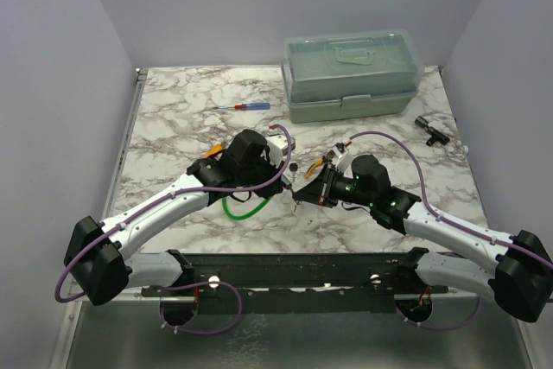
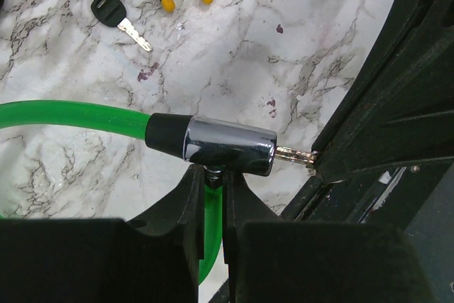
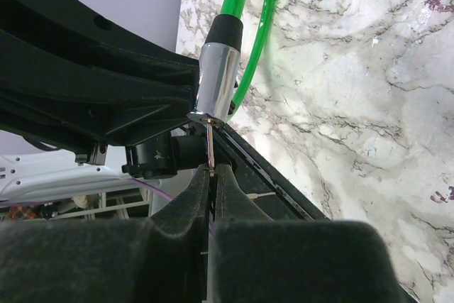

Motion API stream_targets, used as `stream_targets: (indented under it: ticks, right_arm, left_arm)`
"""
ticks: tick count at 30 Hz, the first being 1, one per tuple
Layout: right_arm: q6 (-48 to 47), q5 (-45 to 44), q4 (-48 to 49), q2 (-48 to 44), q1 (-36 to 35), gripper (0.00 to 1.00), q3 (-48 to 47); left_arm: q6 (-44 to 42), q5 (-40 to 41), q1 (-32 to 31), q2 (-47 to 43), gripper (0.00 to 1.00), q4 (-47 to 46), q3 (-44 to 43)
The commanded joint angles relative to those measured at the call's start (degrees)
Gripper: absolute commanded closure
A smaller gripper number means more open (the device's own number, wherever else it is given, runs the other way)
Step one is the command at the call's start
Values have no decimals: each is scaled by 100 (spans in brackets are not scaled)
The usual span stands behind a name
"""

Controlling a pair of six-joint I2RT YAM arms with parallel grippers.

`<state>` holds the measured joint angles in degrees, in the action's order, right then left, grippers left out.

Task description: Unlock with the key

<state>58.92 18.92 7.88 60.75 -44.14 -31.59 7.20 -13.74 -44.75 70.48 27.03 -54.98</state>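
my right claw [image 3: 213, 169] pinched shut on the key [image 3: 209, 136], blade in the chrome lock barrel [image 3: 216, 76], along its long axis. left claw [image 2: 213, 179] clamps the green cable [image 2: 71, 115] under it. 2nd key [image 2: 117, 18] lies loose on the surface. twist next, i judge.

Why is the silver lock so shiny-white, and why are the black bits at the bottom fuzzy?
Left wrist view: light glints off the lock, leaving white streaks; the left tool's fingers sit too near the lens, so they blur. Right wrist view: same glint; the right tool's fingers blur too. Top view: soft, even light.
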Motion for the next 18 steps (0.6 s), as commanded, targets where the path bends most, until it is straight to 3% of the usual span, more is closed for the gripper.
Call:
stream_targets:
  ticks: [1,18]
  right_arm:
    - [-49,-88,49,66,39,100,-75]
    - [-28,-32,164,108,109,100,-10]
  left_arm:
    - [-103,-48,-45,-184,100,-223,14]
    - [-126,-113,-51,-191,100,-223,14]
